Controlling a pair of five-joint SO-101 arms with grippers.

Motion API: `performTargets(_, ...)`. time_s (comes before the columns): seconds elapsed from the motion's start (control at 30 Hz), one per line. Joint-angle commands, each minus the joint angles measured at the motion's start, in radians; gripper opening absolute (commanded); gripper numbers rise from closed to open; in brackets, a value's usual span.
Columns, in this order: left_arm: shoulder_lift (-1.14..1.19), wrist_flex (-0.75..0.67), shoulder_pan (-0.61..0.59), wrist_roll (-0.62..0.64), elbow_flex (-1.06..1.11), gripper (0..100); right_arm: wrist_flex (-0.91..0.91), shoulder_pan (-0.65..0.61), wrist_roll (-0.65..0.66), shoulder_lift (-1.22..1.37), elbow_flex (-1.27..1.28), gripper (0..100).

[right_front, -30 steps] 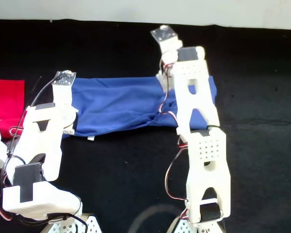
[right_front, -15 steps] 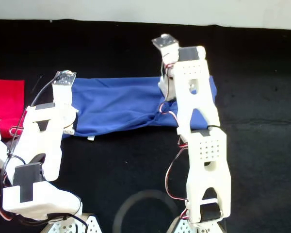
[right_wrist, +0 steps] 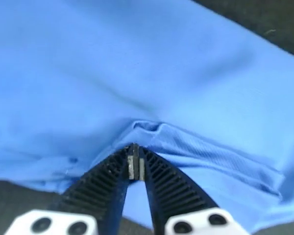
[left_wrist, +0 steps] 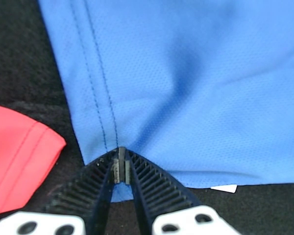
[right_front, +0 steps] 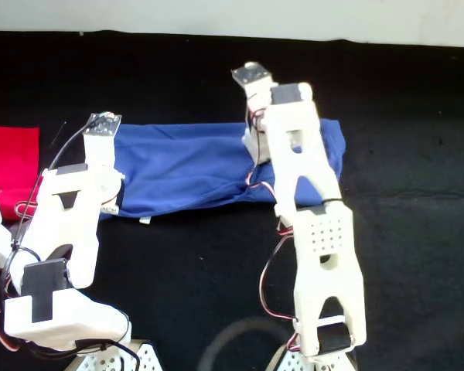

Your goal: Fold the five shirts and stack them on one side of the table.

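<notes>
A blue shirt [right_front: 189, 166] lies as a long folded band across the middle of the black table. My left gripper [left_wrist: 121, 166] is shut on the blue shirt's hemmed left end [left_wrist: 103, 98], where two stitch lines run. My right gripper [right_wrist: 135, 164] is shut on a raised fold of the blue shirt [right_wrist: 152, 83] toward its right part, beside the right arm [right_front: 298, 154]. The left arm [right_front: 69, 209] stands over the shirt's left end. A red shirt [right_front: 10, 166] lies at the table's left edge, and its corner [left_wrist: 14, 161] lies close beside my left gripper.
The black table cloth [right_front: 417, 232] stretches bare to the right of the right arm and in front of the blue shirt. A pale wall [right_front: 216, 14] runs behind the table's far edge. A white label [right_front: 145, 220] pokes from the blue shirt's near edge.
The right arm has swung a little leftward with the shirt's fold in its gripper, uncovering more of the shirt's right end. The left arm has kept still.
</notes>
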Motion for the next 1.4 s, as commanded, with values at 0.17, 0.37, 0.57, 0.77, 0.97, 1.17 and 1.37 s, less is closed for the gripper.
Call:
performTargets(0.17, 0.010, -0.031, 0.008, -0.011, 0.001, 1, -0.025, -0.001, -0.002, 0.070, -0.027, 0.5)
performTargets(0.37, 0.010, -0.031, 0.008, -0.011, 0.001, 1, 0.082, 0.028, -0.005, 0.004, -0.252, 0.5)
performTargets(0.57, 0.010, -0.031, 0.008, -0.011, 0.001, 1, 0.174, 0.073, -0.043, -0.085, -0.421, 0.5)
performTargets(0.77, 0.010, -0.031, 0.008, -0.011, 0.001, 1, 0.174, 0.104, -0.169, -0.367, -0.171, 0.5)
performTargets(0.97, 0.010, -0.031, 0.008, -0.011, 0.001, 1, 0.156, 0.082, -0.167, -0.857, 0.463, 0.5)
performTargets(1.17, 0.010, -0.031, 0.008, -0.011, 0.001, 1, -0.154, 0.142, -0.167, -1.159, 1.127, 0.5)
performTargets(1.37, 0.010, -0.031, 0.008, -0.011, 0.001, 1, -0.708, 0.251, -0.166, -1.279, 1.742, 0.5)
